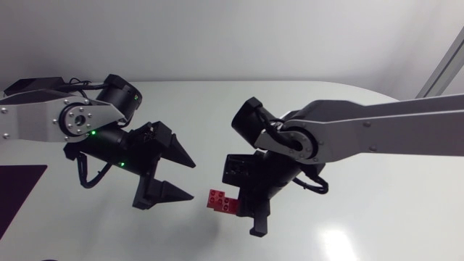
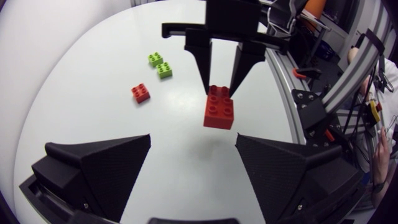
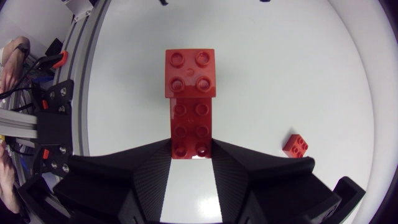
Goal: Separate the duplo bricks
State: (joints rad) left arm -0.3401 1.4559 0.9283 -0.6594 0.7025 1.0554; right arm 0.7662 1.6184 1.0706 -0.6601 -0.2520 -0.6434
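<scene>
1. The table (image 1: pixel 362 232) is a white surface with a rounded edge. Both arms work above it.
2. The right arm (image 1: pixel 377 130) enters from the right side of the head view and reaches to the middle of the table.
3. The left arm (image 1: pixel 43 119) enters from the left side. Its wrist is turned toward the middle of the table.
4. The left gripper (image 1: pixel 190 180) has its fingers spread wide with nothing between them. In the left wrist view the left gripper (image 2: pixel 193 138) points at the red brick stack, which is ahead of it and apart from both fingers.
5. The right gripper (image 3: pixel 191 146) has its fingers set narrow and clamped on the red brick stack from two sides. The left wrist view shows the right gripper (image 2: pixel 219 87) pointing down at the table.
6. The red brick stack (image 3: pixel 189 93) consists of a longer red brick, held between the fingers, and a square four-stud red brick joined at its far end. The red brick stack (image 1: pixel 223 201) sits between the two grippers, with its shadow on the table beneath.
7. Two green bricks (image 2: pixel 160 65) lie on the table just beside each other, beyond the right gripper.
8. A loose red brick (image 2: pixel 140 93) lies on the table near the green bricks, well apart from the stack.
</scene>
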